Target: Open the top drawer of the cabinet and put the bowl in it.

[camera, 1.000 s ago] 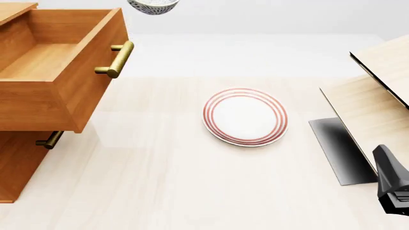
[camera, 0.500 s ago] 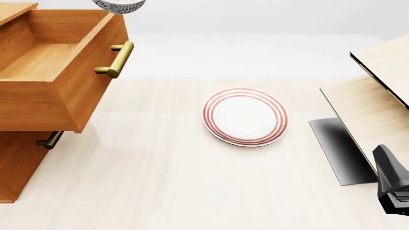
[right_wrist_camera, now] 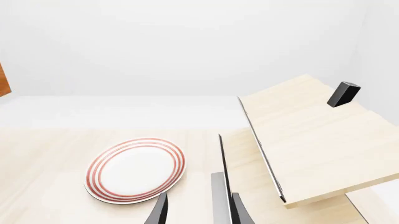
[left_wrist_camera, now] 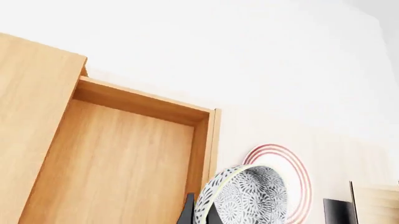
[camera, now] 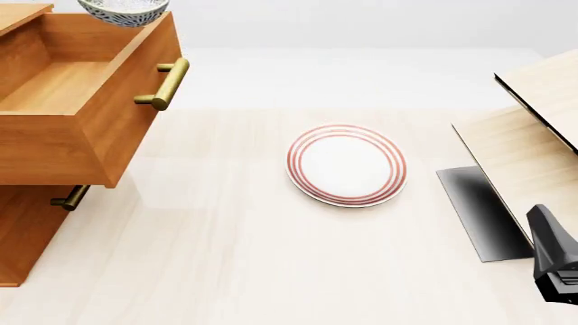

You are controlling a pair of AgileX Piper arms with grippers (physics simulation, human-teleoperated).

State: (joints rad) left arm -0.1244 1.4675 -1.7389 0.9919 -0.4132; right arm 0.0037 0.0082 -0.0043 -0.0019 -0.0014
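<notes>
While pulled far out of the tall orange-brown wooden three-drawer cabinet [camera: 18, 237], standing open and bare inside: uppermost deep wooden drawer [camera: 81, 101], brass bar handle [camera: 167, 82] on its front. Just under that drawer, on the next drawer's front, a like brass handle [camera: 70, 198].

Aloft over the drawer's far front corner, at the top edge of the front view: small round bowl with dense grey-and-white speckled pattern [camera: 122, 12], not touching the wood. Seen from the left wrist as tilted, rim turned toward the camera [left_wrist_camera: 246, 198], hanging beside the drawer's front wall rather than squarely over its floor [left_wrist_camera: 112, 172].

Left gripper [left_wrist_camera: 201, 215]: closed narrowly on the bowl's rim, one dark finger [left_wrist_camera: 188, 211] outside the wall and the other just inside. Barely in frame, so little more to tell.

Well to the right of the drawer, flat on the pale wooden table [camera: 226, 257]: flat white plate with red rings [camera: 346, 164]. Farther right of the drawer again: pale wooden structure with a dark panel [camera: 524, 156].

Right gripper [right_wrist_camera: 199, 212]: well apart from the drawer, low beside the pale structure, fingers [right_wrist_camera: 160, 210] spread with nothing between them, pointing toward the ringed plate and the dark panel's edge.
</notes>
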